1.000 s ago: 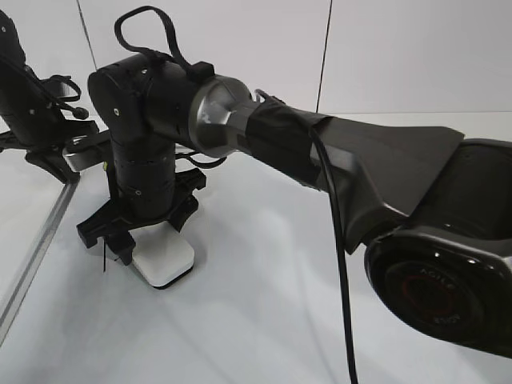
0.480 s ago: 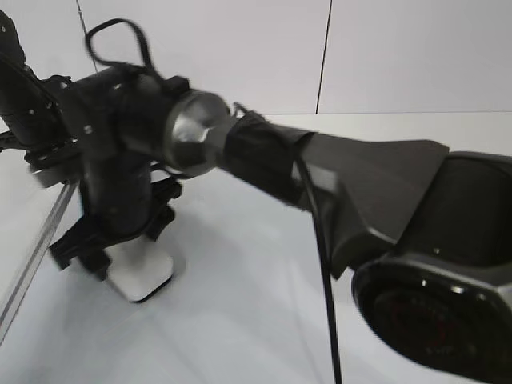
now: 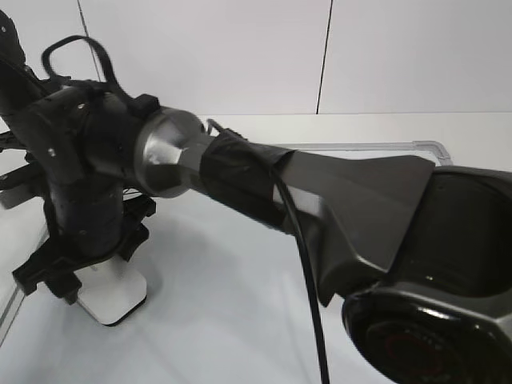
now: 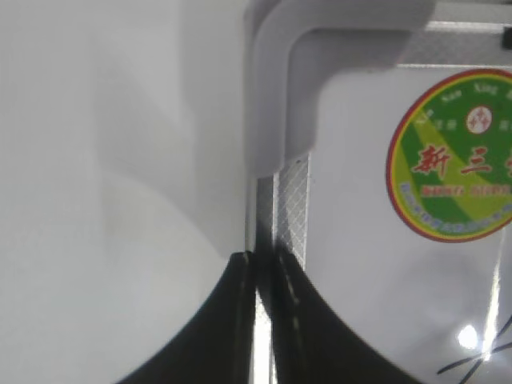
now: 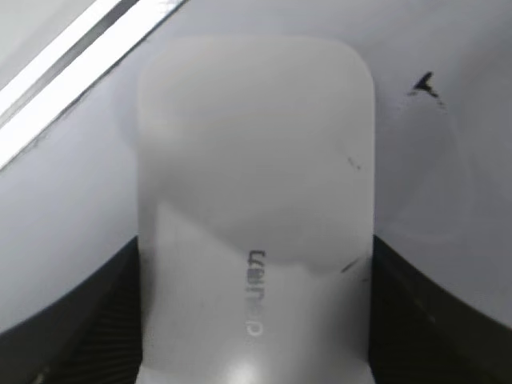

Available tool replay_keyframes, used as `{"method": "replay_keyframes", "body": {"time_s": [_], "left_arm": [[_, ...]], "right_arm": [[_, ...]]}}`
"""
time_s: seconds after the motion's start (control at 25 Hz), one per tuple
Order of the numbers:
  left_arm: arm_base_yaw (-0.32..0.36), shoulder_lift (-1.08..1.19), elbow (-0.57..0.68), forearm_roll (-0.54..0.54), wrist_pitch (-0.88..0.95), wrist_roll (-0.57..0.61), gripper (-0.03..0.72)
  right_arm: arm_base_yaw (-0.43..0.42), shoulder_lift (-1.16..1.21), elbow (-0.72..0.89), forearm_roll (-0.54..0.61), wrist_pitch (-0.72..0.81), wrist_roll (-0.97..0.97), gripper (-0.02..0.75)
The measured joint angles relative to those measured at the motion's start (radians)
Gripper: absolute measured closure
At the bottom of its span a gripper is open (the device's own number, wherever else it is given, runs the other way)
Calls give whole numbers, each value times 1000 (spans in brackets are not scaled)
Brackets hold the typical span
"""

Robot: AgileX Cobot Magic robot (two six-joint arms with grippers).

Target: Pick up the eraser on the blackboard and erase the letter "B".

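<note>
My right gripper (image 3: 76, 280) is shut on the white eraser (image 3: 112, 298) and presses it flat on the blackboard (image 3: 232, 320) near its left edge. In the right wrist view the eraser (image 5: 256, 208) fills the space between my two fingers. A small black remnant of a stroke (image 5: 424, 84) shows on the board to the right of the eraser; the letter "B" is not seen whole in any view. My left gripper (image 4: 260, 260) is shut with nothing in it, over the board's grey frame (image 4: 280, 104) at a corner.
A round green and red sticker (image 4: 456, 156) sits on the board next to that corner. Black strokes (image 4: 480, 360) show at the lower right of the left wrist view. The board's frame (image 3: 424, 146) runs along the far right. My right arm (image 3: 360, 208) fills much of the exterior view.
My right gripper has slid the eraser leftward and toward the front across the board. The left arm has not visibly moved.
</note>
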Motion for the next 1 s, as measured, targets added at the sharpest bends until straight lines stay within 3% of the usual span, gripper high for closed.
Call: {"method": "replay_keyframes", "body": {"time_s": [0.4, 0.68, 1.0], "left_arm": [[0, 0, 0, 0, 0, 0, 665], [0, 0, 0, 0, 2, 0, 665], [0, 0, 0, 2, 2, 0, 666]], "right_arm": [[-135, 0, -2, 2, -9, 34, 185], [-133, 0, -2, 6, -10, 36, 185], [-76, 1, -2, -15, -10, 17, 185]]}}
